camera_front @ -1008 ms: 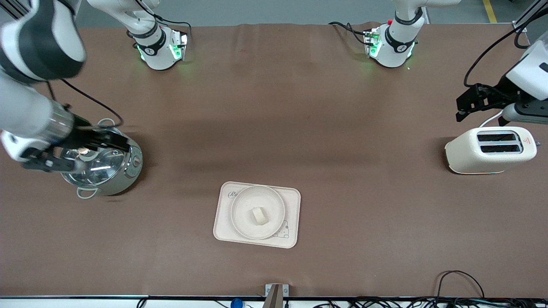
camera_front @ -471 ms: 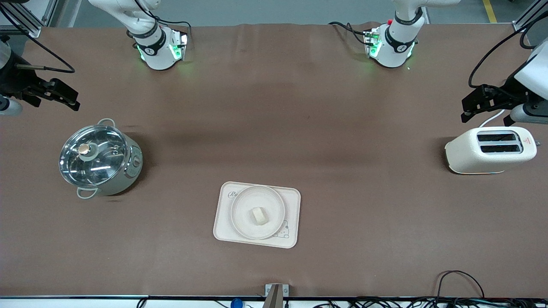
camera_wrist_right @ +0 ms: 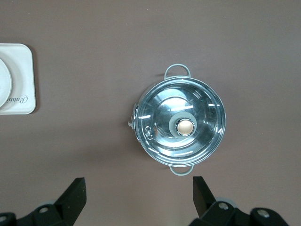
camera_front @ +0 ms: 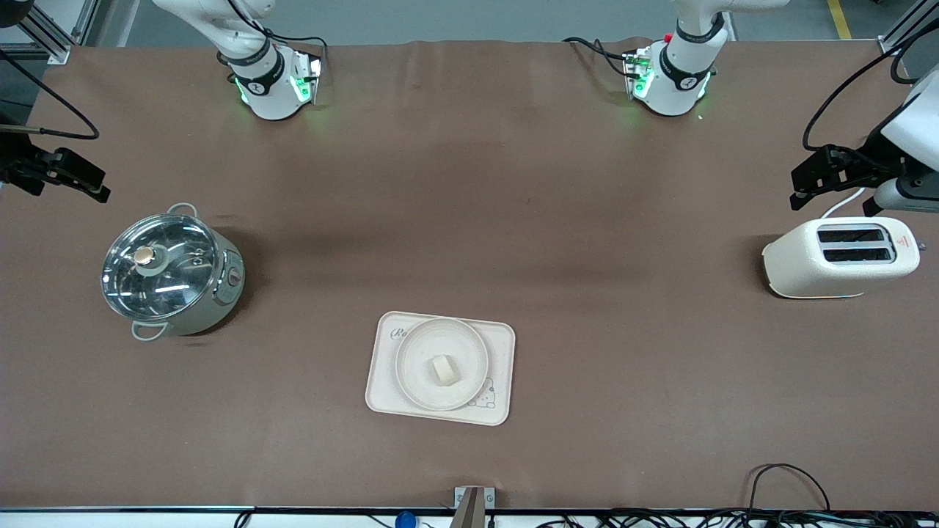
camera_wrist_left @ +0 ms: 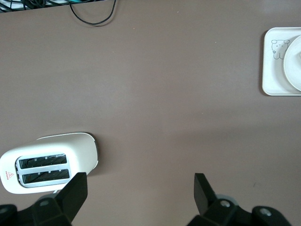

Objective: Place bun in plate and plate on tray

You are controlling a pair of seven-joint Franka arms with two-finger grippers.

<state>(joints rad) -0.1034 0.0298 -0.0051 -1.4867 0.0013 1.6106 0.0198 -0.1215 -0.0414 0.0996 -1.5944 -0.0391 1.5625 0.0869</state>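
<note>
The small cream-white bun (camera_front: pixel 443 369) lies in the middle of the round plate (camera_front: pixel 415 384). The plate rests on the rectangular cream tray (camera_front: pixel 503 343), which lies on the table's nearer half, midway between the two ends. One end of the tray (camera_wrist_left: pixel 270 75) and the plate's rim (camera_wrist_left: pixel 294 70) show in the left wrist view. The tray's lettered end (camera_wrist_right: pixel 19 101) shows in the right wrist view. My left gripper (camera_front: pixel 797 188) (camera_wrist_left: pixel 139 187) hangs open and empty over the table beside the toaster. My right gripper (camera_front: pixel 97 185) (camera_wrist_right: pixel 138 186) hangs open and empty over the table's edge near the pot.
A white two-slot toaster (camera_front: pixel 841 257) (camera_wrist_left: pixel 47 162) stands at the left arm's end. A steel pot with a glass lid (camera_front: pixel 170 275) (camera_wrist_right: pixel 178 125) stands at the right arm's end. Cables (camera_front: pixel 785 480) lie along the table's near edge.
My right arm has swung away from over the pot to the table's edge, leaving the pot in full view. The left gripper has barely shifted. Bun, plate and tray have not moved.
</note>
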